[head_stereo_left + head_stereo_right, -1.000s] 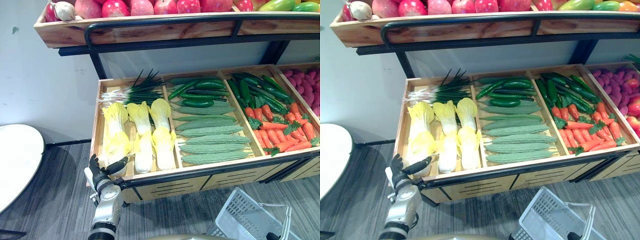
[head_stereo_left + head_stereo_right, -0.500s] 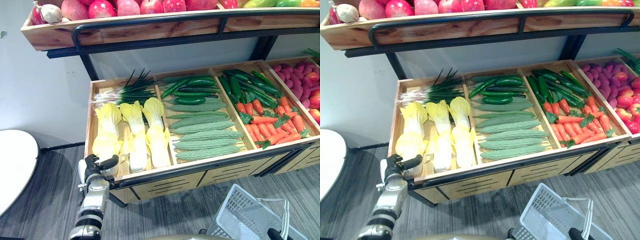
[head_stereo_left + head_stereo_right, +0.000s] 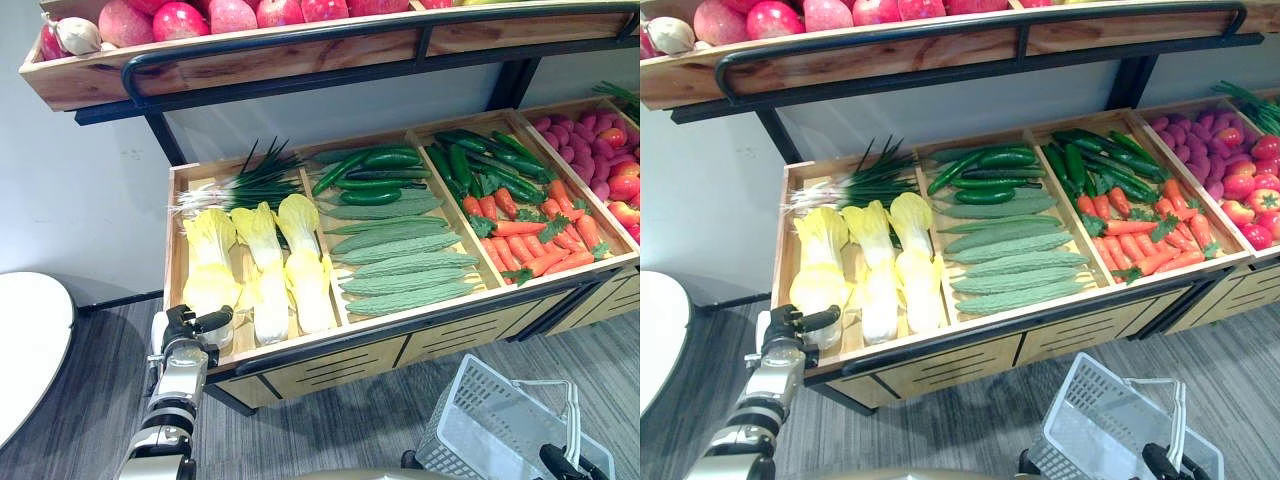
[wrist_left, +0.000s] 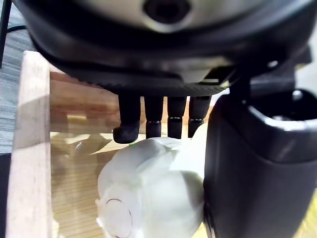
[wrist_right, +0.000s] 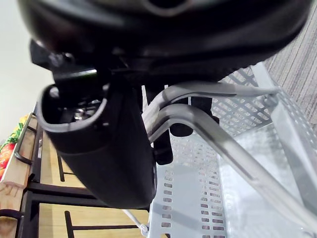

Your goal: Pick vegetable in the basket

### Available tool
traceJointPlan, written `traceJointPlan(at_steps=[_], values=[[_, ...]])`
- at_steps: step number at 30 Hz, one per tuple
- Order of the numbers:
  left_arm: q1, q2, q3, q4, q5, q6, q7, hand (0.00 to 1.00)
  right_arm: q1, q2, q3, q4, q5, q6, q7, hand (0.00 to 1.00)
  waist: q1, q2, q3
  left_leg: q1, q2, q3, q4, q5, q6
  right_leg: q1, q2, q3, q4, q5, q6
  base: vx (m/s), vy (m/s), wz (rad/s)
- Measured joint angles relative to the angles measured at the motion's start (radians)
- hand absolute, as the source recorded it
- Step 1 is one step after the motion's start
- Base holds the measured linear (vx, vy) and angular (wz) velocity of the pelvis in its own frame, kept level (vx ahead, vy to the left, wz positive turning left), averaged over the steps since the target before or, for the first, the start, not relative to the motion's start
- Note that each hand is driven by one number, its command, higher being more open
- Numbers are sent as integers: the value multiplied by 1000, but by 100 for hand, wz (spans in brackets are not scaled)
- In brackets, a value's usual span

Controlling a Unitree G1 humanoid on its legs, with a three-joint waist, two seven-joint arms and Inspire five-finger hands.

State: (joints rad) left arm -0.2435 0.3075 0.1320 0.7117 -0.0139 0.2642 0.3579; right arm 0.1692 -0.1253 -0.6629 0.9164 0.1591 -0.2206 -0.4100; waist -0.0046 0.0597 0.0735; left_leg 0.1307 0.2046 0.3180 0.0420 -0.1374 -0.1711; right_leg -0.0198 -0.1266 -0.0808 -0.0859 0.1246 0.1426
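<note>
Nothing legible on my end: no text, labels, numbers or signs that I can read on the wooden produce stand (image 3: 250, 62) or on the grey basket (image 3: 480, 425).

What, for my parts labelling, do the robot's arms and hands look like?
The left arm is silver-grey in rounded segments; the left hand is black with slim fingers. The right hand is black too, its thumb bulky and glossy.
</note>
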Motion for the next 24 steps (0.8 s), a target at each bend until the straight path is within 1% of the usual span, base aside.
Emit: traceJointPlan(at_steps=[2,4,5,6,7,8,9,10,12,14,16,21,24], values=[[4,-1,-7,0,-39,-22,33,0,0,0,0,1,0,0,0,0,-2,4,3,1,-1,0,-2,0,0,0,0,0,0,0,0,0,0,0],[8,-12,-11,1,-115,-76,97,0,-1,0,0,1,0,1,0,0,-4,6,8,1,-2,-1,-3,1,1,0,-1,0,0,0,0,0,0,0],[15,-34,2,-14,-170,-113,158,0,-1,3,0,1,0,1,-1,0,-7,3,12,1,-2,-2,-5,1,1,0,-1,-2,0,-1,0,0,0,0],[22,-46,9,-29,-192,-129,185,0,-1,6,0,1,0,1,-4,0,-9,1,15,1,-2,-2,-6,1,1,0,-1,-3,0,-1,0,16,-3,3],[42,-69,17,-65,-257,-170,237,0,-1,15,0,1,0,1,-15,0,-11,-6,22,1,-2,-4,-6,1,1,0,-1,-5,1,-3,1,35,0,6],[63,-110,40,-101,-318,-192,274,0,-2,30,0,-1,0,1,-33,0,-13,-17,33,1,-3,-7,-6,2,1,2,-1,-9,1,-4,2,42,1,6],[77,-130,49,-123,-328,-215,291,0,-3,40,0,-3,0,1,-39,0,-13,-24,39,1,-3,-9,-7,2,1,3,-2,-11,1,-4,2,48,3,10],[108,-153,50,-196,-345,-262,329,0,-2,62,0,-9,1,1,-55,0,-13,-33,48,0,-4,-14,-6,3,1,6,-2,-18,1,-4,2,29,3,12],[147,-171,50,-286,-373,-306,351,0,-3,92,-1,-14,1,2,-75,0,-13,-53,61,2,-7,-25,-6,3,1,12,-4,-29,2,-6,3,48,8,14],[170,-187,52,-332,-415,-333,357,0,2,102,-1,-21,1,3,-80,0,-13,-57,63,8,-12,-27,-4,3,1,23,-10,-38,2,-7,5,50,23,12],[203,-245,57,-423,-492,-367,364,0,11,110,-1,-34,2,8,-82,0,-9,-59,61,9,-21,-32,-3,0,4,37,-25,-50,2,-16,17,37,28,17],[247,-316,60,-520,-528,-393,400,0,14,125,0,-41,2,13,-82,0,-3,-61,60,9,-20,-40,4,-5,7,38,-25,-58,30,-38,17,8,0,9],[272,-346,60,-583,-548,-410,429,0,23,126,0,-41,2,15,-82,0,0,-70,54,5,-17,-46,13,-10,9,38,-24,-62,36,-44,18,-3,-5,4]])
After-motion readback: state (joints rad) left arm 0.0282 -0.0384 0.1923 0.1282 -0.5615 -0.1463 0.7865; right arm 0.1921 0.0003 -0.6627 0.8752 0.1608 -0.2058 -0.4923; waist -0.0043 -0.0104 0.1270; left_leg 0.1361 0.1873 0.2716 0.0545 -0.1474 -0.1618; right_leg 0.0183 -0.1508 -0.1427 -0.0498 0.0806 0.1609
